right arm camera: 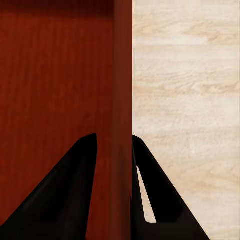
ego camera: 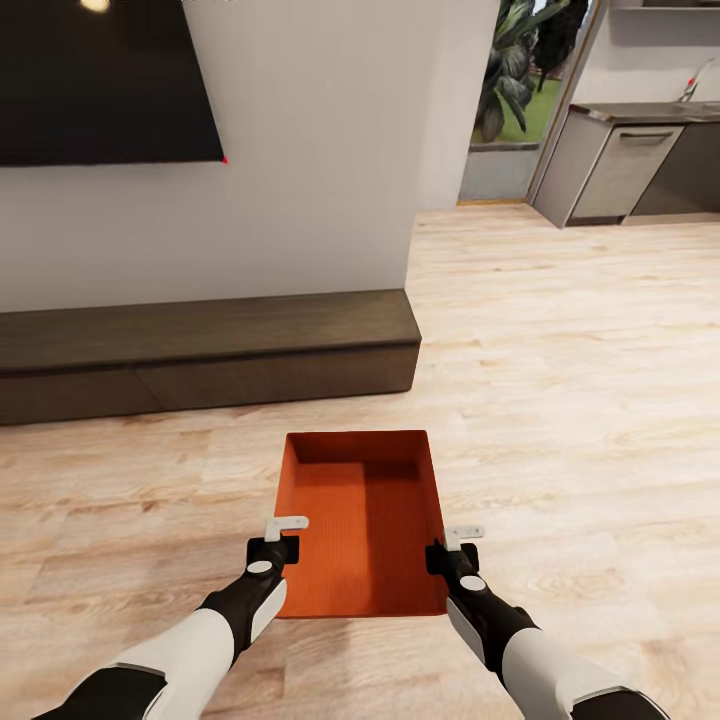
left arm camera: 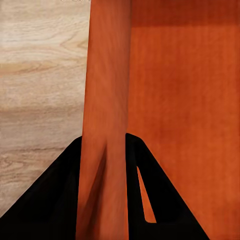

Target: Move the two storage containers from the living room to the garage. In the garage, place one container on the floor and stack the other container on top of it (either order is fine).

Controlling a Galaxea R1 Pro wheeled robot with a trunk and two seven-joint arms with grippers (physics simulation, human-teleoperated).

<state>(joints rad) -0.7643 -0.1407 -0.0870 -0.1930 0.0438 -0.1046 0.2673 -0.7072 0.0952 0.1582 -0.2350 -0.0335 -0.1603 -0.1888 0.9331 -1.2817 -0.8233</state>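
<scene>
An orange-red rectangular open-top storage container [ego camera: 362,520] with thin walls and a finely textured flat bottom sits low in the middle of the head view, above the pale wood-plank floor [ego camera: 560,400] of the living room, its long sides running away from the robot. Whether it rests on the planks or is raised off them cannot be told.

The left gripper [ego camera: 274,548], black with a pale tab at its tip, is at the container's left wall towards the near end. In the left wrist view the two black fingers [left arm camera: 52,205] straddle that wall [left arm camera: 105,125], one outside over the planks and one inside over the container's bottom, clamped on the thin wall.

The right gripper [ego camera: 446,555] is at the right wall, level with the left one. In the right wrist view its dark fingers [right arm camera: 60,195] likewise sit on either side of the right wall [right arm camera: 122,100], closed against it.

Beyond the container, a long low dark-brown wooden cabinet [ego camera: 200,350] runs along a white wall [ego camera: 320,150]. A black wall-mounted television [ego camera: 100,80] hangs above it at the far left. At the far right stand grey kitchen cabinets [ego camera: 625,165], and a large-leaved green plant [ego camera: 515,60] shows just left of them.
</scene>
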